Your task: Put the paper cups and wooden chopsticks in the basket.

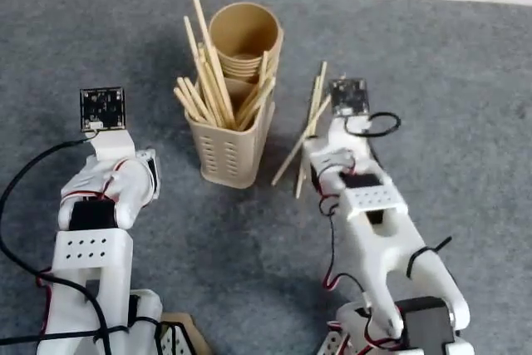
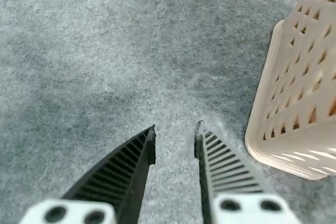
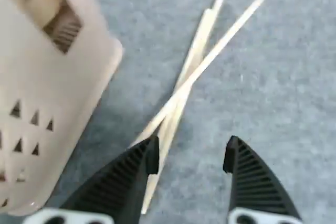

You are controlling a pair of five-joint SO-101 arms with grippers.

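A beige perforated basket [image 1: 229, 155] stands on the grey carpet, holding stacked paper cups [image 1: 244, 39] and several wooden chopsticks [image 1: 204, 81]. More wooden chopsticks [image 1: 306, 130] lie crossed on the carpet to the basket's right. My right gripper [image 3: 190, 155] hangs open just above their near ends, beside the basket [image 3: 47, 103], and the chopsticks [image 3: 199, 66] run away from its fingers. My left gripper [image 2: 175, 141] is open over bare carpet to the left of the basket [image 2: 299, 93], holding nothing.
Grey carpet [image 1: 449, 89] covers the whole work area. Black cables trail from both arms, one loop [image 1: 378, 126] lying by the right arm's wrist. Open carpet lies to the far left and far right of the basket.
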